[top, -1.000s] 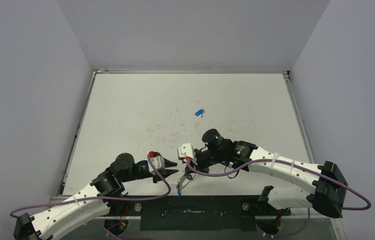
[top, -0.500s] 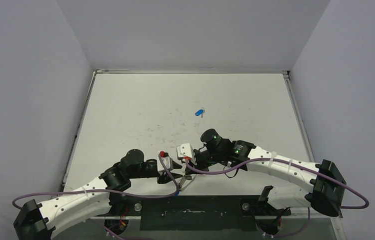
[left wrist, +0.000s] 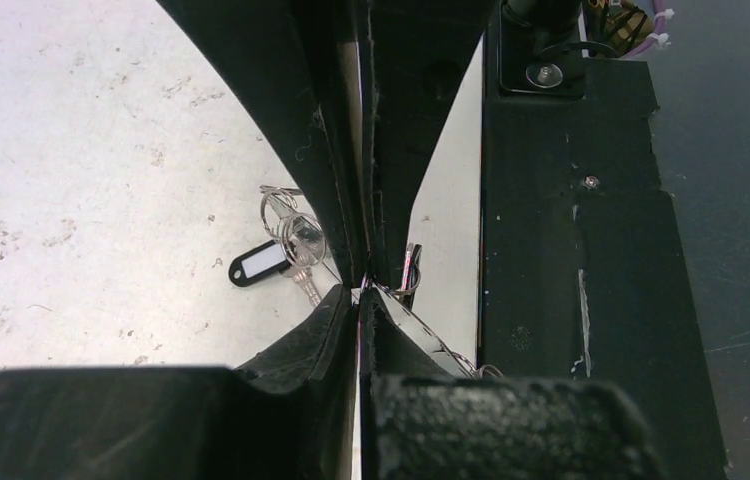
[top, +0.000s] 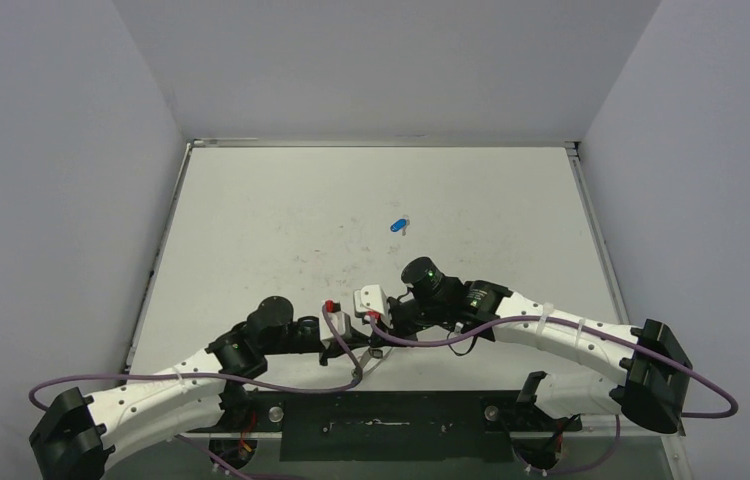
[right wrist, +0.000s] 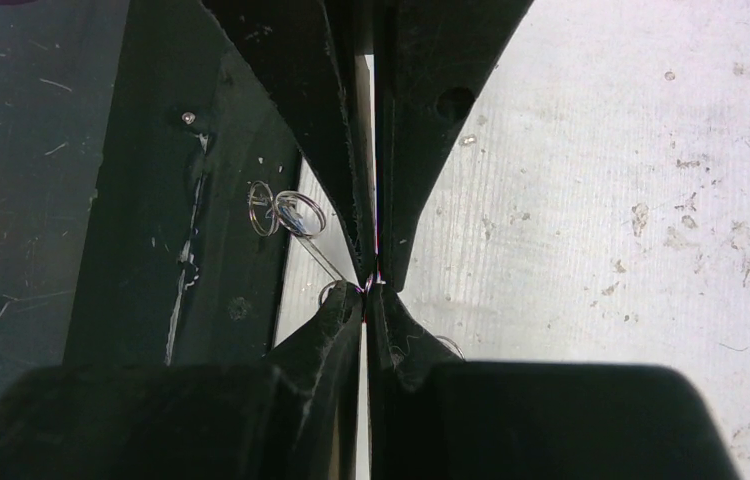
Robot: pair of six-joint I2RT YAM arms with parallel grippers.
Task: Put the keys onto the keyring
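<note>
Left jaws: having just swung in from the left and snapped from part-open to fully shut, now pinching the thin wire of the keyring (left wrist: pixel 418 327) at the very tips. Right jaws: staying shut, also nipping that wire, with its small loops (right wrist: pixel 291 212) dangling just beside the tips.

Meeting tip to tip over the near edge of the desk (top: pixel 251 230), right by the black base plate (left wrist: pixel 571 250).

Reading the change as a fresh two-sided hold on the hoop, probably steadying it or working the clasp before threading. Not seeing any key going on yet.

Hanging in the air just beside the left tips: black-capped key (left wrist: pixel 263 263), with small rings attached. Sitting well apart, out mid-desk: blue key (top: pixel 398 225), untouched. Not gripping a key on either side.

Checking for containers: finding no tray, bin or box in any view, so nothing to note inside.
</note>
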